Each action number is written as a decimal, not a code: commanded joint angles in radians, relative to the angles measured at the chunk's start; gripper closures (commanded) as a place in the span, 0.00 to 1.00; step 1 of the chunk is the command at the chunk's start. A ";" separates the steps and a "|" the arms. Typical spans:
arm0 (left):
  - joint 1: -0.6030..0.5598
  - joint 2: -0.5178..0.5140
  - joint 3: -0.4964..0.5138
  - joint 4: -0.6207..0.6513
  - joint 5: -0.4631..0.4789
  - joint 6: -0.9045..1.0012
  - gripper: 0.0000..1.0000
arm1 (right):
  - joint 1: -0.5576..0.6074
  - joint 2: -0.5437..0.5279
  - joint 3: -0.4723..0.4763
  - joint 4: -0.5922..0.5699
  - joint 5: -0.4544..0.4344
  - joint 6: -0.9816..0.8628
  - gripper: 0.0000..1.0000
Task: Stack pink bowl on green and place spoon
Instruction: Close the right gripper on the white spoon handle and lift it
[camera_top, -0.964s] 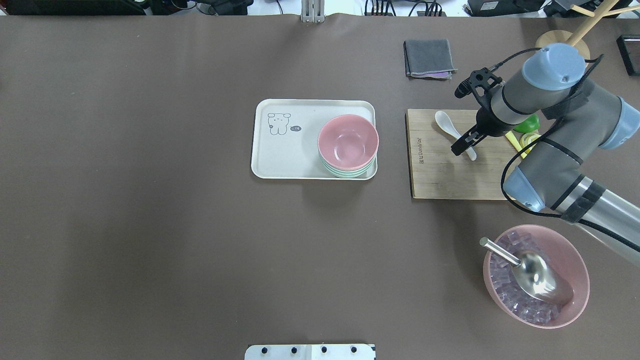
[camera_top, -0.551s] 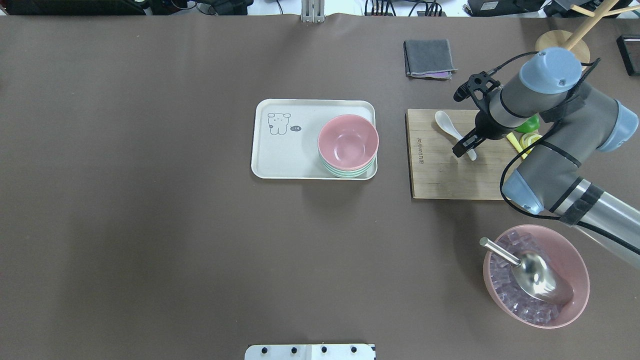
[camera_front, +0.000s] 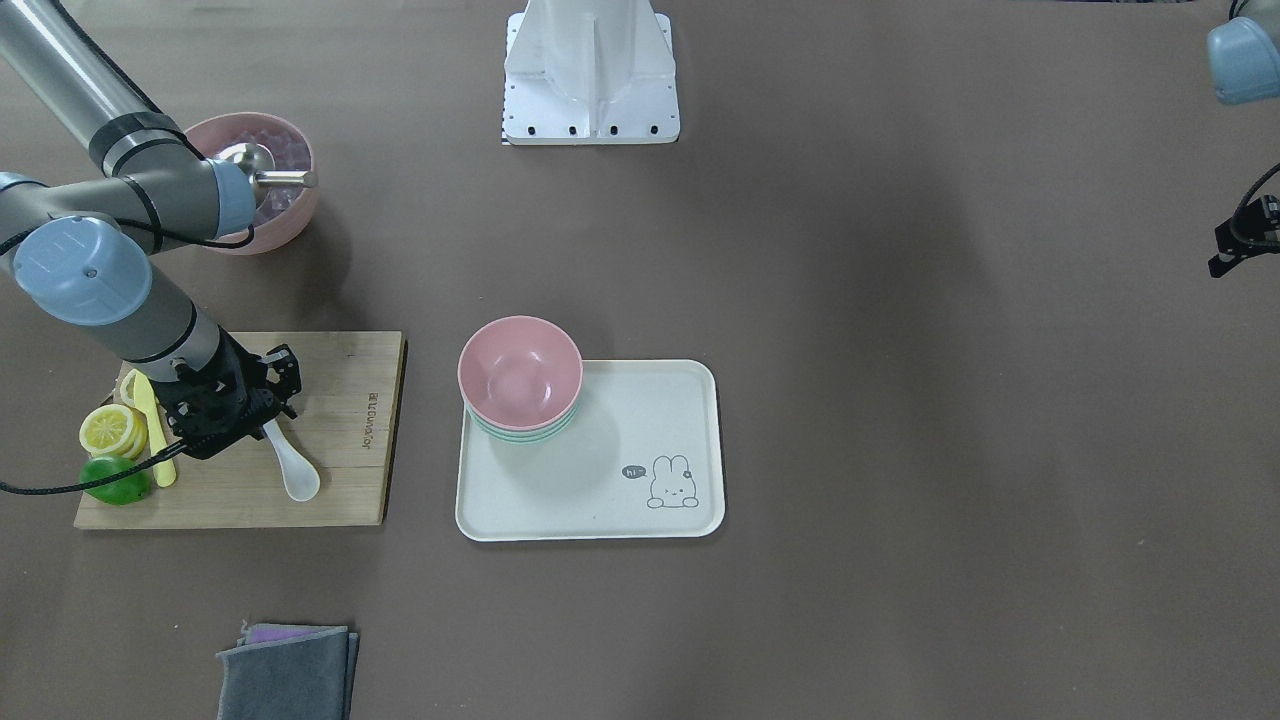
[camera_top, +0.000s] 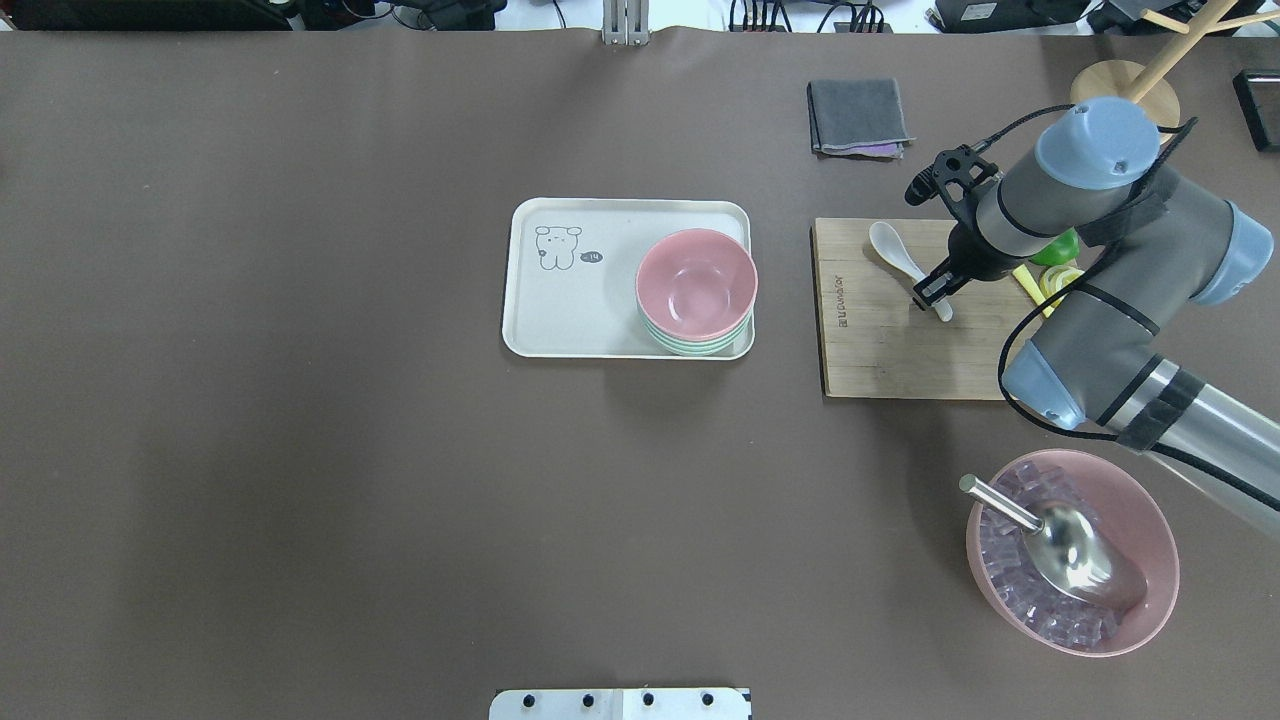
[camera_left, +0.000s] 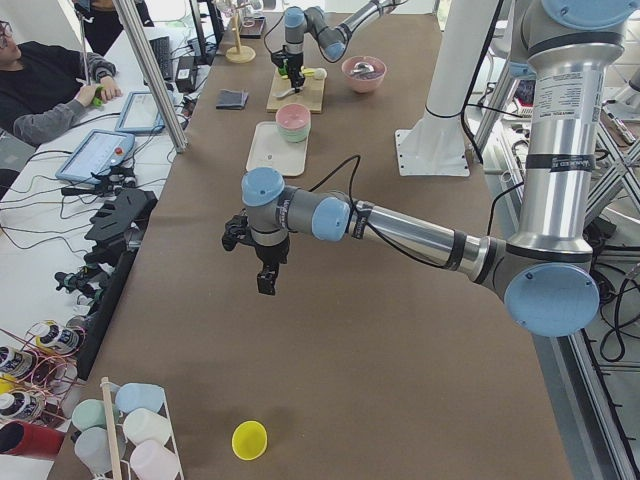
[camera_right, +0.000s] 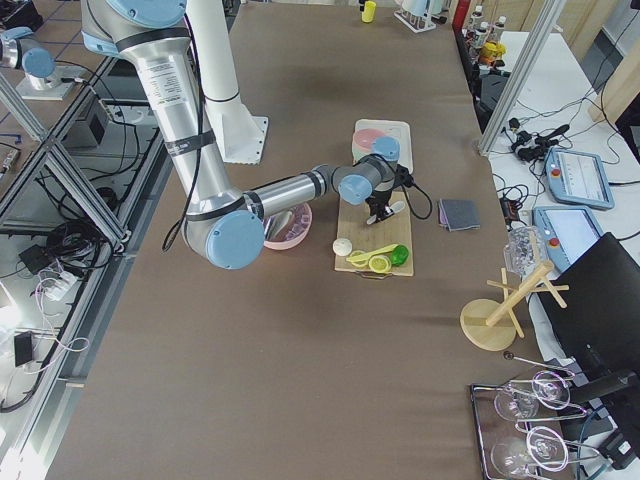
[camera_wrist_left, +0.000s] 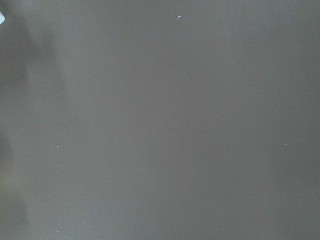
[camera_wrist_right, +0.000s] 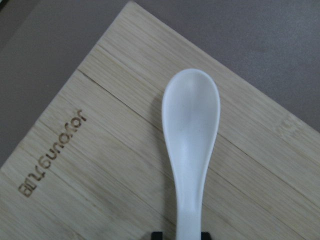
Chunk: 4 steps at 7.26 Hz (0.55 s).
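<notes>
Lying on light bamboo cutting board (camera_top: 900, 340), white ceramic spoon (camera_top: 905, 262), handle flanked by narrowly parted fingers of right end effector (camera_top: 930, 297); grip uncertain. Pink bowl (camera_top: 696, 283) nested on green bowl (camera_top: 690, 344), on cream tray (camera_top: 570, 300). Left end effector (camera_left: 267, 282): opening impossible to tell.

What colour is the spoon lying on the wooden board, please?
White; the spoon shows best in the right wrist view.

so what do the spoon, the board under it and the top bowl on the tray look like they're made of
Spoon: smooth, milky white, softly glossy and slightly translucent at the rim; ceramic or melamine, can't tell which.
Board: bamboo or light wood, showing glued strips, fine grain and a burnt-in logo, matte.
Pink bowl: opaque, even matte colour; probably plastic or a bamboo-fibre mix, like the tray.
</notes>
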 joint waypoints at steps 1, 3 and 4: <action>0.000 0.000 0.001 0.000 0.000 0.002 0.01 | 0.000 0.006 0.001 0.003 0.000 -0.006 1.00; 0.000 0.000 0.003 0.000 0.000 0.002 0.02 | 0.034 0.052 0.032 -0.015 0.012 0.008 1.00; 0.000 0.001 0.004 0.000 0.000 0.002 0.01 | 0.051 0.098 0.068 -0.076 0.023 0.054 1.00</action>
